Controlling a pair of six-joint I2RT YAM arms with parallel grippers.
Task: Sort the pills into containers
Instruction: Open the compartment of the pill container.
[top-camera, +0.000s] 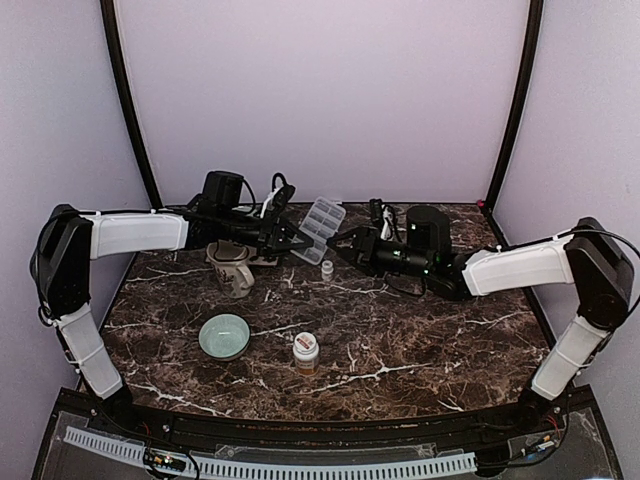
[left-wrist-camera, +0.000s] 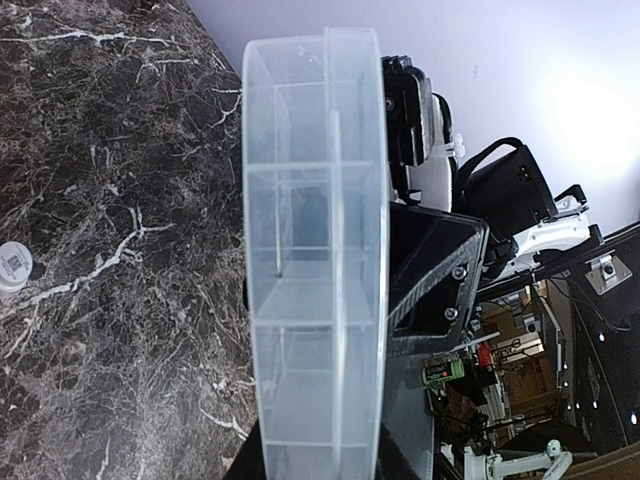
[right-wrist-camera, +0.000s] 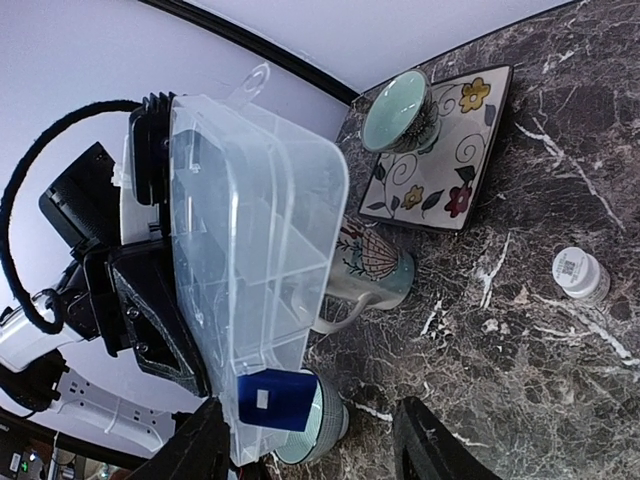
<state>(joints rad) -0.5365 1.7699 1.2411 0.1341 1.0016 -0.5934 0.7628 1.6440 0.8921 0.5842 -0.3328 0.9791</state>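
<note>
Dark marble surface (top-camera: 400, 340), pill-organiser box (top-camera: 322, 228) held tilted above it at the back, pinched by left tool (top-camera: 297, 242); right tool (top-camera: 339, 240) spread just beside it, so clumsy contact could twist box loose.

The mug (top-camera: 235, 272) and a small bottle (top-camera: 327, 268) stand close by the raised box (top-camera: 320, 228); the counter (top-camera: 440, 340) has open room at its front right part.
</note>
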